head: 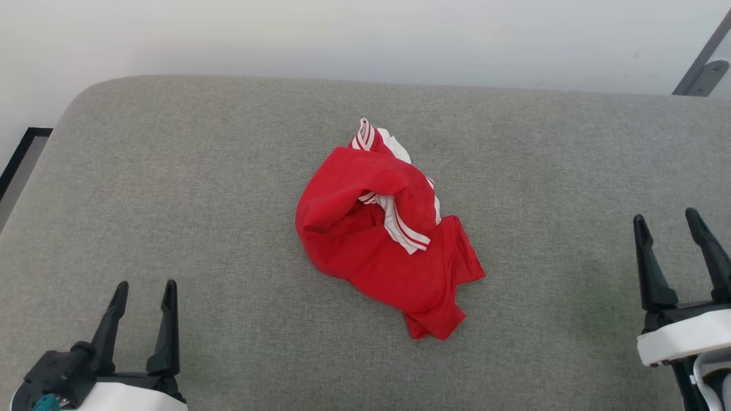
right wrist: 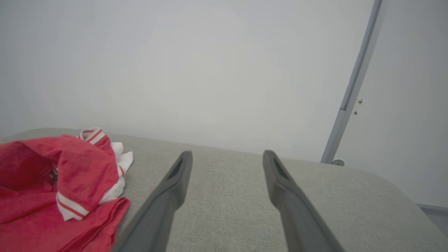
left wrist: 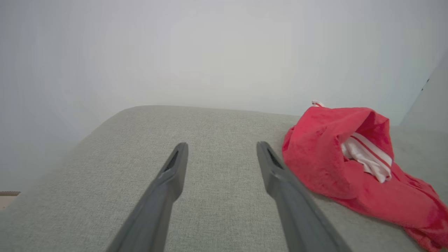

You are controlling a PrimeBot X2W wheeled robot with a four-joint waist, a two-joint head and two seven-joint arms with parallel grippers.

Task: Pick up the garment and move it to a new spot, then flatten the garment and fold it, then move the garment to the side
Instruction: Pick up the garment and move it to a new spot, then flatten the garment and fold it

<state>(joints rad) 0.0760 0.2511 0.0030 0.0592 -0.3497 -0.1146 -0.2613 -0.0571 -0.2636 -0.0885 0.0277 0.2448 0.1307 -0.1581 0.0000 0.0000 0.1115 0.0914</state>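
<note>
The garment (head: 384,234), a red shirt with white striped trim, lies crumpled in a heap at the middle of the grey padded surface (head: 171,188). My left gripper (head: 145,290) rests at the lower left, open and empty, well short of the heap. My right gripper (head: 668,220) stands at the right edge, open and empty, also apart from it. In the left wrist view the garment (left wrist: 336,157) sits just right of my open left gripper (left wrist: 221,147). From the right wrist the garment (right wrist: 63,182) shows at the lower left, beside my open right gripper (right wrist: 227,156).
A pale wall (head: 365,34) runs behind the grey surface. A grey metal bar (head: 702,63) leans at the far right. The surface's rounded left corner drops to a dark-edged floor strip (head: 23,154).
</note>
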